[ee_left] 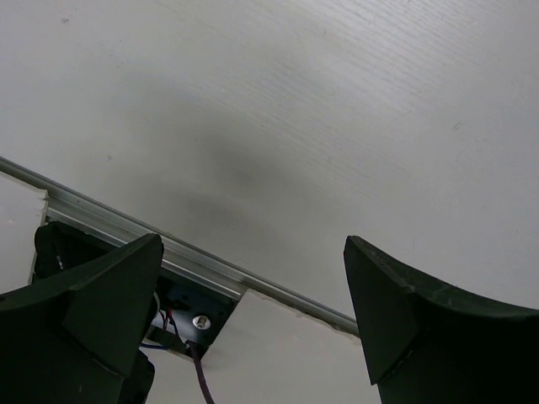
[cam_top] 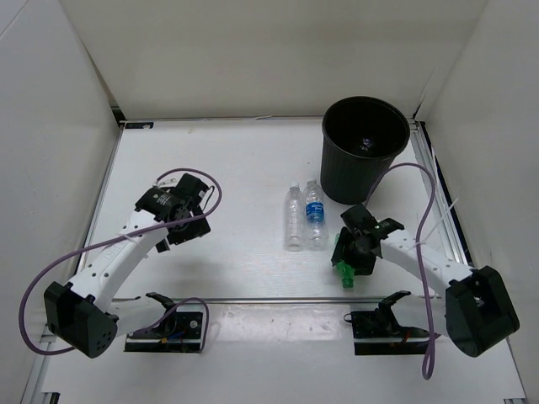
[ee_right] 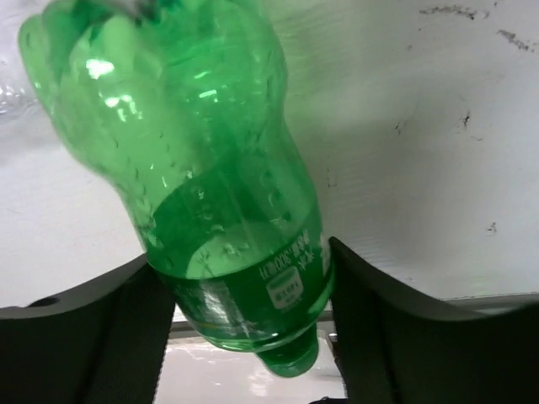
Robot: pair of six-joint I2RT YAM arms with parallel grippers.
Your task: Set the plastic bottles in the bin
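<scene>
The right claw (ee_right: 244, 328) is closed on a green plastic bottle (ee_right: 219, 185) - both fingers press its sides near the neck, and its cap points toward the near edge of the bench. This bottle is at the near right of the white bench (cam_top: 227, 168), on the near side of the round black plastic bin (cam_top: 338, 172). Two clear plastic bottles lie side by side just left of it - one plain (cam_top: 293, 220), one blue-labelled (cam_top: 315, 214). The left claw (ee_left: 253, 303) gapes wide over bare bench, holding nothing.
</scene>
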